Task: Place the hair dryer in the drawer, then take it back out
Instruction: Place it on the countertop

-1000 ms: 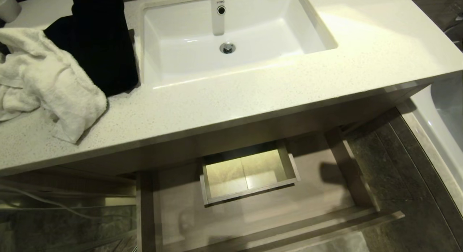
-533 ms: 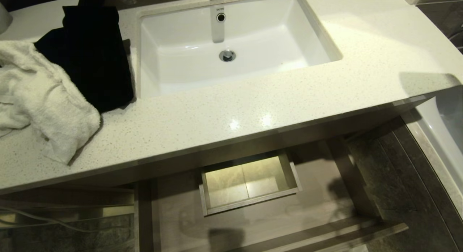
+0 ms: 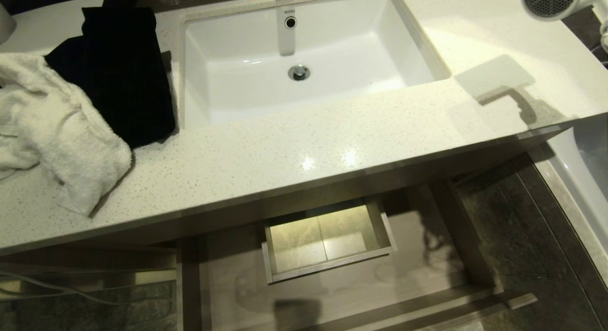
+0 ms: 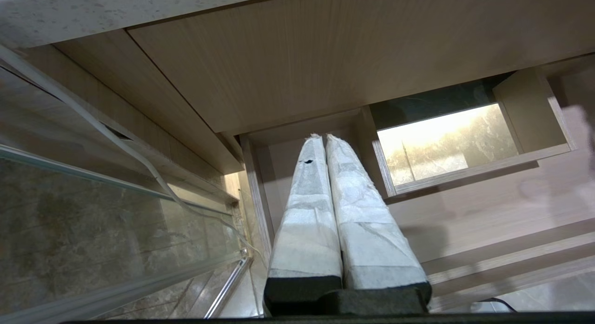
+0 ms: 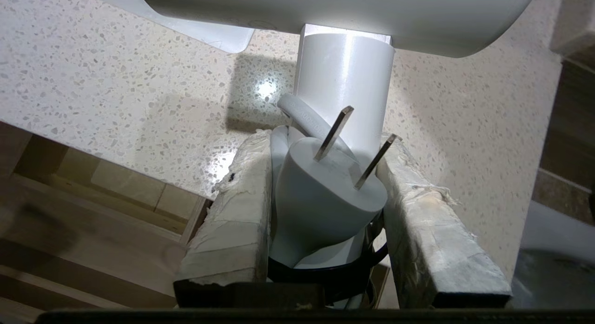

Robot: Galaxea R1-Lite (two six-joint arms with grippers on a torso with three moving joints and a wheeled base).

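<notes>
In the head view the hair dryer (image 3: pixel 560 3) hangs above the speckled surface (image 3: pixel 332 136) at its far right corner, while the drawer (image 3: pixel 332 283) stands open below. The left wrist view shows the left claw (image 4: pixel 321 137) closed on nothing beside the drawer. In the right wrist view the right claw (image 5: pixel 325 142) grips the hair dryer's handle and plug (image 5: pixel 325 194).

The speckled tabletop (image 3: pixel 294 146) holds a sink (image 3: pixel 308 55); left of the sink lie a black cloth (image 3: pixel 118 70) and a white towel (image 3: pixel 61 127).
</notes>
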